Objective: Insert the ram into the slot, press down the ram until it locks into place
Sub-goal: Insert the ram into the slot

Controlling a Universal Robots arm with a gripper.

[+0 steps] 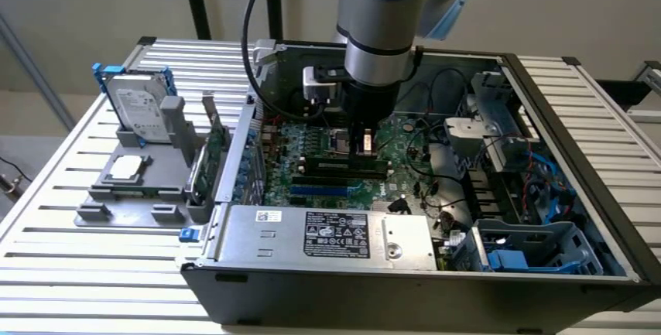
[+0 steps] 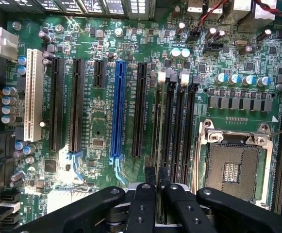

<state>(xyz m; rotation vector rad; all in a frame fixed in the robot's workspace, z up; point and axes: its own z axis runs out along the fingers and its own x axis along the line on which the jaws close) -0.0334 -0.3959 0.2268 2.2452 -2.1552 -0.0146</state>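
Counts stood as follows: one arm, one gripper (image 2: 157, 177) with two black fingers (image 2: 143, 204), one ram (image 2: 156, 124), four memory slots (image 2: 179, 126) lying side by side, and one processor socket (image 2: 233, 162). Six expansion slots ran parallel beside them: one white (image 2: 32, 94), one blue (image 2: 117, 109) and four black (image 2: 57, 104), one of these short. The fingers were close together, clamped on the ram's upper edge. The stick stood edge-on along the memory slot nearest the expansion slots, reading as a thin green line. How deep it sat, and whether the end latches had closed, could not be made out; the finger bodies hid the stick's near end. In the exterior view the gripper (image 1: 361, 148) sat low over the motherboard (image 1: 309, 184) inside one open computer case (image 1: 413, 296), the arm's upper part cut off by the frame. The case sat on a slatted metal table (image 1: 62, 219). On the exterior view's left stood one grey fixture (image 1: 114, 196) carrying one hard drive (image 1: 139, 107). Pale walls lay behind
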